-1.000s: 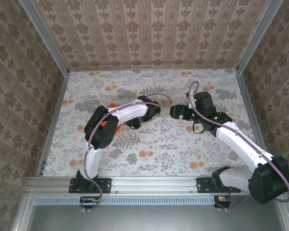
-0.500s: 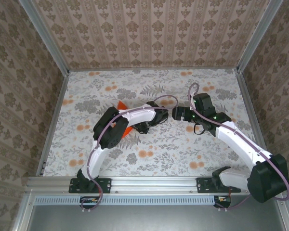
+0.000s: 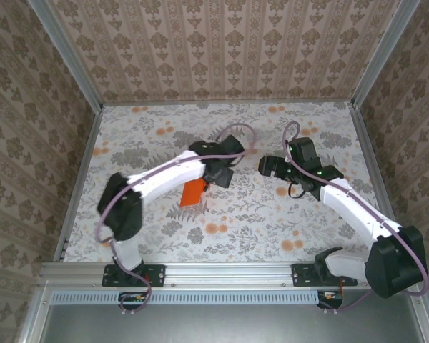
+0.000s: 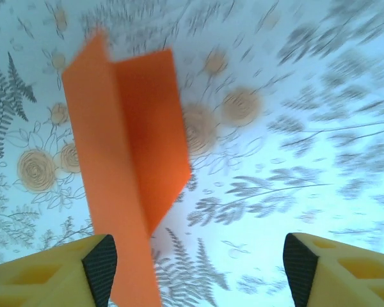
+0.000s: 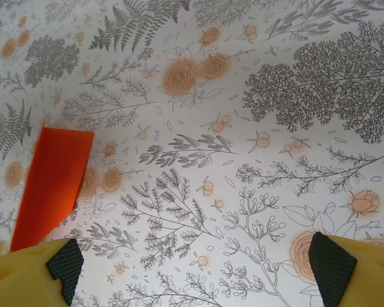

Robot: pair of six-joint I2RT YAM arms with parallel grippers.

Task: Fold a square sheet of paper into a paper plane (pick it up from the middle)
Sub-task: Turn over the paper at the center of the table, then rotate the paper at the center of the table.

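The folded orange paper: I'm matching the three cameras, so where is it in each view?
Top external: folded orange paper left of centre, mid-table.
Left wrist: paper in the left half, from near the top down to the bottom edge.
Right wrist: paper at the left edge, lower half.
Shared landmark: the floral tablecloth under it.
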